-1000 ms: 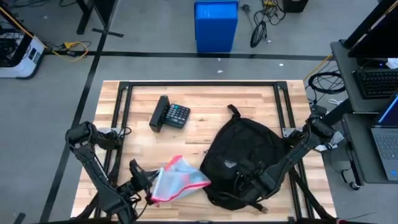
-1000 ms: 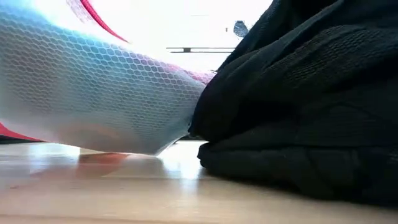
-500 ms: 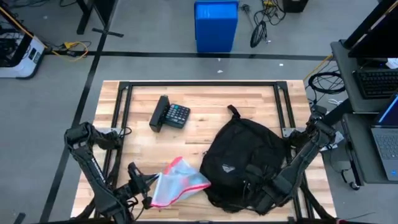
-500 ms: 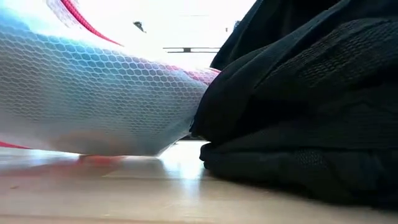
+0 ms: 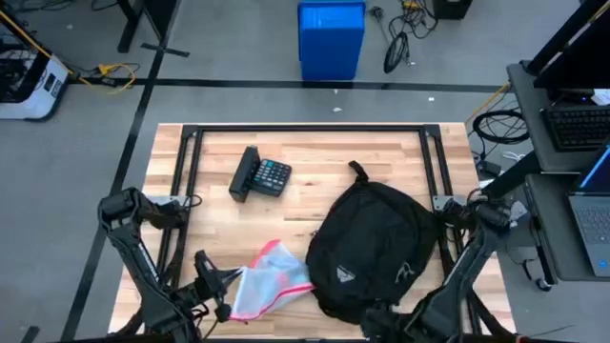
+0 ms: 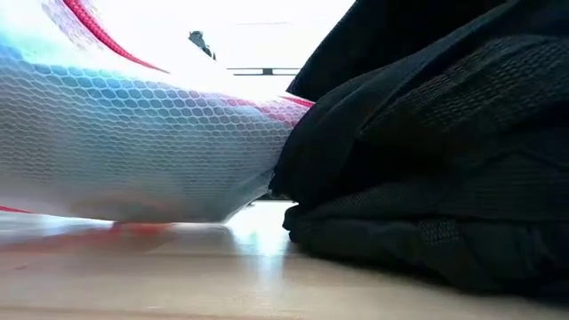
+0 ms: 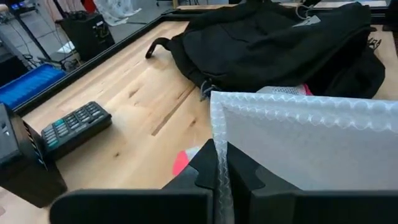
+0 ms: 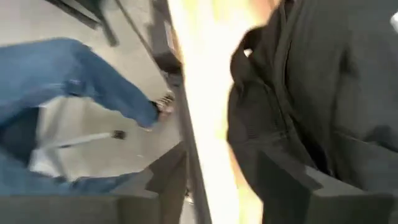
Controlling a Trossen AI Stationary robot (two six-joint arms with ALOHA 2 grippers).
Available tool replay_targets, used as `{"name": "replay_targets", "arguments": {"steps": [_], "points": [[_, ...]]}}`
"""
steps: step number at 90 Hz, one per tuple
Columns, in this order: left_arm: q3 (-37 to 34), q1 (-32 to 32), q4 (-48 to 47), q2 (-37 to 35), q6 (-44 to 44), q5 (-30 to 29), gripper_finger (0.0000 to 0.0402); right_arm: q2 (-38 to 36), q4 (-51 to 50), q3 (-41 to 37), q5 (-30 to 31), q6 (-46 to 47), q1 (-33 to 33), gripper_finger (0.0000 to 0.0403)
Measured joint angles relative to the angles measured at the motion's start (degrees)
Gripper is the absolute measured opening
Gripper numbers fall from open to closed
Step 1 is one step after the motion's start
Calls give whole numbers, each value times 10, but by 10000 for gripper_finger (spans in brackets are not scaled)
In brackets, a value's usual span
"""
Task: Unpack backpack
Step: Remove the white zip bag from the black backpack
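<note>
The black backpack [image 5: 367, 250] lies flat on the table's right half, its logo patch facing up. A clear bubble pouch with pink-red edges [image 5: 270, 279] lies left of it, its right end against the backpack's side [image 6: 293, 169]. My left gripper [image 5: 224, 297] is at the pouch's left end, shut on it. My right gripper [image 5: 379, 320] is at the table's near edge, just past the backpack's near end. It is open, with the backpack [image 8: 323, 93] beside one finger and nothing between the fingers. My left gripper pinches the pouch's left edge [image 7: 219, 134] between its two fingers, coming nearly level from the table's left. The edge stands upright between the fingers. The pouch stretches away toward the backpack, its underside [image 6: 142, 218] low on the table.
A black calculator [image 5: 272, 176] and a black box [image 5: 245, 173] lie at the far left of the table, with bare wood around them. A black metal frame [image 5: 305, 129] borders the table. A person in blue jeans [image 8: 74, 74] sits beyond the table's edge.
My right gripper has drawn back from on top of the backpack's near part toward the table's near edge, and the backpack now lies smooth. My left gripper has moved the pouch slightly toward the near left.
</note>
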Motion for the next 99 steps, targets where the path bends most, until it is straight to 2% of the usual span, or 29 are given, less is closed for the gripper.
{"name": "replay_targets", "arguments": {"steps": [17,27,55,99], "points": [[0,-1,2,0,-4,-2,0,75,14,0,-75,-18,-31,50],[0,-1,7,0,-4,-2,0,104,-1,0,-90,-28,-57,7],[41,-20,16,0,20,-6,0,119,-174,0,-83,-38,-143,2],[88,-52,16,0,72,-11,0,118,-320,0,-82,-130,-237,0]]}}
